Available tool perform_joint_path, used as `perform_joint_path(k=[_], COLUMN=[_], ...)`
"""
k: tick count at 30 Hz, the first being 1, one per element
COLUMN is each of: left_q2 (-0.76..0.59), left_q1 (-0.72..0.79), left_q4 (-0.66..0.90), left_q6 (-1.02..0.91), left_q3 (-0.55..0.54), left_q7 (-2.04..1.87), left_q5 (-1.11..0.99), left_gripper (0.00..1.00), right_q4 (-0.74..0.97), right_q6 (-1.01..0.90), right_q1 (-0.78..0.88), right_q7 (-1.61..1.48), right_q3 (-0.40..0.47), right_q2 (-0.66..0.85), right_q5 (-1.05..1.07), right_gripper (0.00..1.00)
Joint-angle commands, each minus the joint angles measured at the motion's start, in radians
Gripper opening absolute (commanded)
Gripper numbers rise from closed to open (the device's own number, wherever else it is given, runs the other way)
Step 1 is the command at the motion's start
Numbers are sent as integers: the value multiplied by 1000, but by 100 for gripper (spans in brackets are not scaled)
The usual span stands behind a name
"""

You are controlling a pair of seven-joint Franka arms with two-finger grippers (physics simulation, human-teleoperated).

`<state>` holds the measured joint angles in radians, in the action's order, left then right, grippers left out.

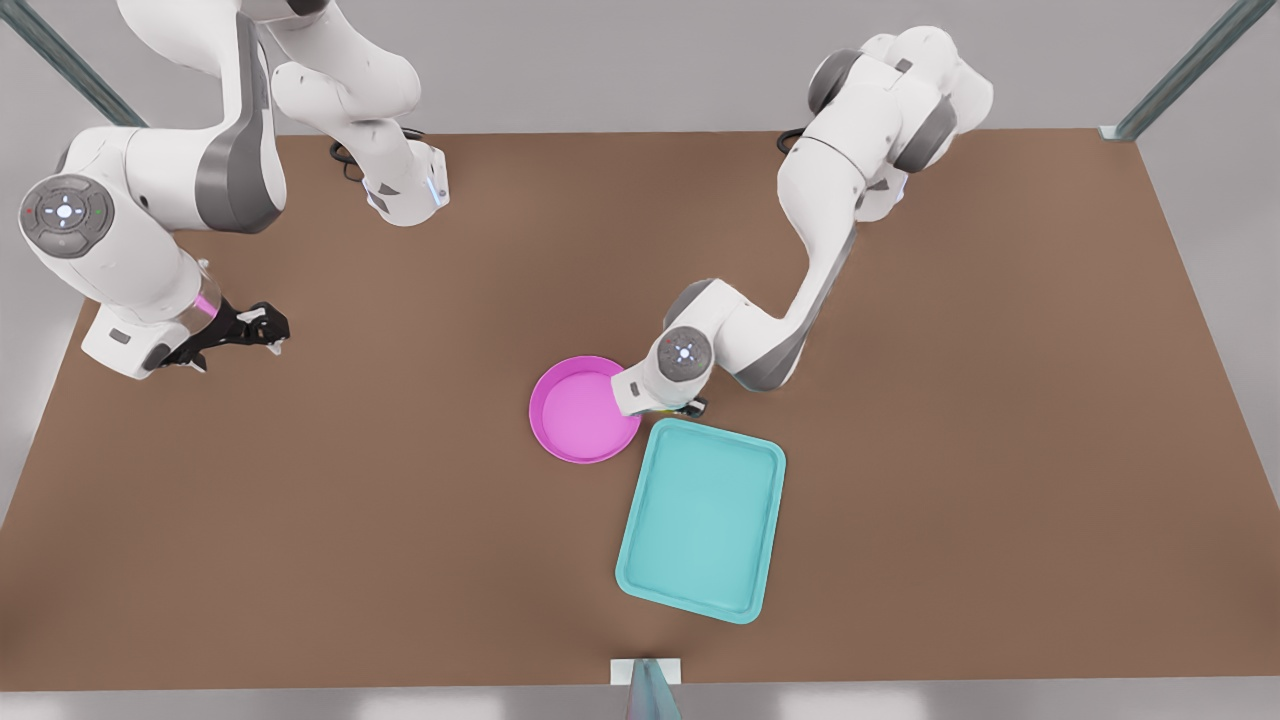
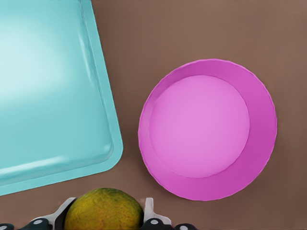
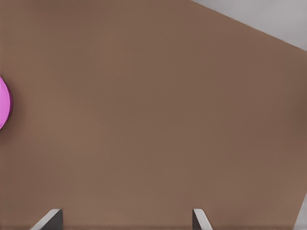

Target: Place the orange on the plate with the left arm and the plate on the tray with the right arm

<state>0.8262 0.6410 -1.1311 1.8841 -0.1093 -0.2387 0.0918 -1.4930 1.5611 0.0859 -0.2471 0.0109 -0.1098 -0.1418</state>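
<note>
The orange [image 2: 103, 211], yellow-green and bumpy, sits between the two fingers of my left gripper [image 2: 106, 212], which is shut on it. That gripper [image 1: 680, 408] hovers between the pink plate [image 1: 580, 410] and the far end of the teal tray [image 1: 703, 518]; in the front view the hand hides the fruit. From the left wrist, the plate [image 2: 206, 129] and the tray [image 2: 48, 96] lie side by side, apart, and both hold nothing. My right gripper [image 1: 265, 330] waits open at the front view's left, its fingers spread wide [image 3: 124, 218], with a sliver of plate [image 3: 4, 103] far off.
Everything stands on a brown table [image 1: 1000, 450]. Metal frame posts rise at the far corners [image 1: 1180, 75], and a small bracket [image 1: 645, 672] sits at the near edge. Bare brown surface stretches to both sides of the plate and tray.
</note>
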Motion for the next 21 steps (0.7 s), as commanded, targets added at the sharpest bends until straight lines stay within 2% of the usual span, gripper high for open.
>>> perform_joint_path(k=[1, 3, 6, 7, 8, 11, 12, 13, 14, 15, 16, 17, 18, 19, 20, 21], left_q2=[68, 108, 128, 133, 134, 130, 94, 22, -83, -175, -225, -282, -321, -397, -489, -585], left_q1=[23, 42, 40, 40, 40, 31, 31, 6, -65, -130, -133, -132, -133, -173, -384, -566], left_q4=[96, 103, 102, 102, 97, 88, 86, 88, 88, 88, 88, 90, 90, 82, -8, -140], left_q6=[-25, 133, 191, 205, 205, 191, 68, -176, -473, -643, -698, -753, -776, -787, -757, -666], left_q3=[-35, -43, -44, -44, -44, -43, -30, 32, 98, 176, 274, 417, 490, 499, 236, -12], left_q7=[-757, -788, -792, -794, -792, -785, -781, -723, -524, -311, -193, -12, 76, 99, 81, 78], left_q5=[29, 29, 29, 29, 29, 23, 20, 26, 28, 17, 17, 16, 19, 28, -9, -141], left_gripper=[71, 71, 72, 76, 100, 100, 100, 100, 100, 100, 100, 100, 100, 100, 100, 100], right_q4=[0, 0, 0, -1, -1, -7, -9, -9, -9, -9, -10, -44, -62, -62, -64, -98], right_q6=[-1, -3, -4, -4, -4, -1, -3, -1, -1, -1, -1, 0, 4, 39, 106, 191], right_q1=[0, 0, 0, 0, 0, 0, 0, 0, 0, 3, 9, 20, 37, 51, 72, 86], right_q7=[-1, -1, -1, -1, -1, -1, 0, 0, -1, 0, 0, 0, 2, 2, 2, 2], right_q3=[0, 1, 1, 1, 1, 1, 1, 1, 1, 0, 0, 0, 0, 0, 0, 0], right_q2=[-1, -2, -4, -5, -5, -5, -7, -7, -10, -30, -59, -103, -152, -209, -254, -280], right_q5=[1, 1, 1, 1, 1, 1, 1, 1, 1, 17, 69, 185, 258, 327, 367, 395], right_gripper=[100, 100, 100, 100, 100, 100, 100, 100, 100, 100, 100, 100, 100, 100, 100, 100])
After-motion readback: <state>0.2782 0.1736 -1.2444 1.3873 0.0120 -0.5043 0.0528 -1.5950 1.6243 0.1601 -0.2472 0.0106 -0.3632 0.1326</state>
